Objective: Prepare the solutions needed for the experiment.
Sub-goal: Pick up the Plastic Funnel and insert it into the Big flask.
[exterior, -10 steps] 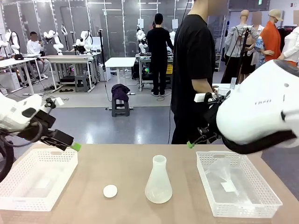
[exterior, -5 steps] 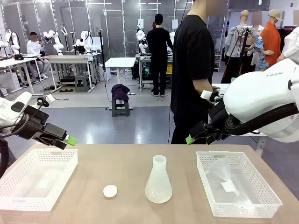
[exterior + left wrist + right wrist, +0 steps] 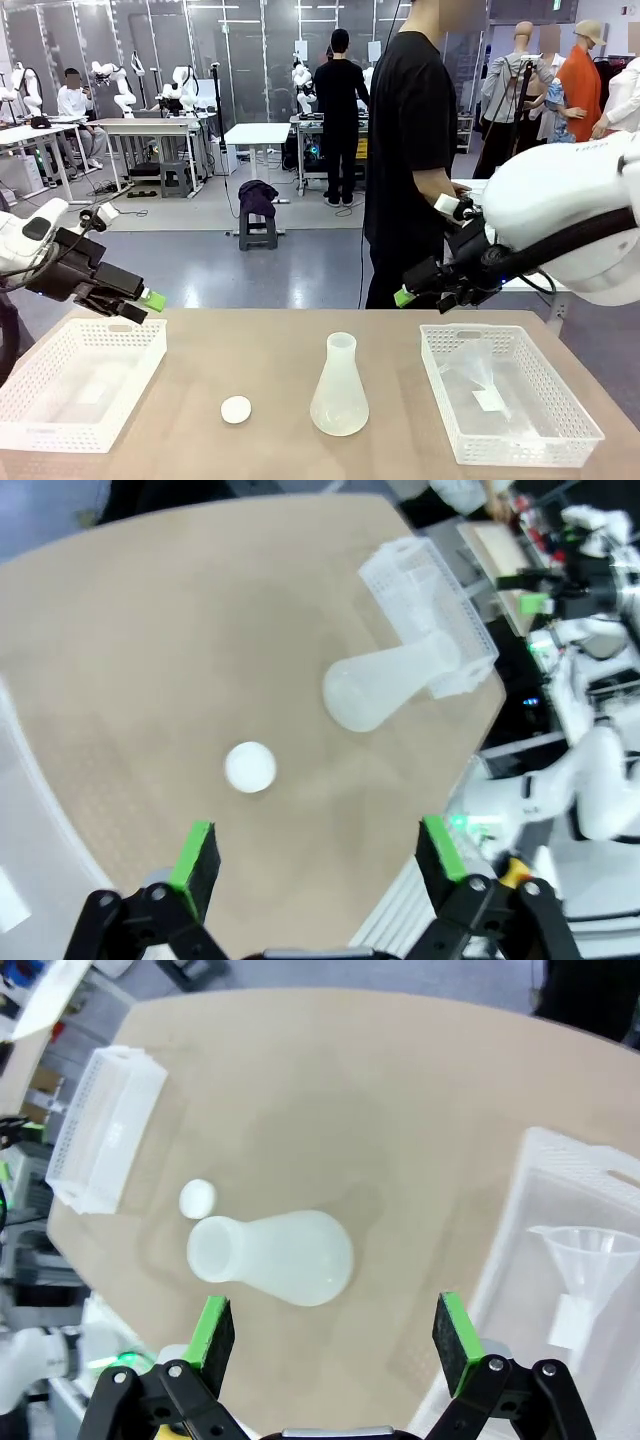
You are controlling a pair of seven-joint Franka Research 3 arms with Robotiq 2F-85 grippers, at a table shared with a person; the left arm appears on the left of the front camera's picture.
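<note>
Solution: cannot be told within the cloudy flask (image 3: 339, 390), upright at mid-surface (image 3: 262, 348). A white disc (image 3: 236, 409) lies near it, toward the left basket (image 3: 52, 436); the right basket (image 3: 520, 452) holds a funnel (image 3: 588, 1258). Left fingers (image 3: 196, 855) and right fingers (image 3: 455, 1342) spread open, empty, raised over the far edge

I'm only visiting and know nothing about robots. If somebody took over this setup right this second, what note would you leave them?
Left gripper: open, empty, in the air near the left basket's far edge.
Right gripper: open, empty, in the air near the right basket's far corner.
Conical flask: upright mid-table, mouth open. A small white disc lies to its left, apart from it.
Funnel: lying in the right basket.
Done: nothing visible.
Left: funnel not yet on the flask; whether the flask holds any liquid I cannot tell.
</note>
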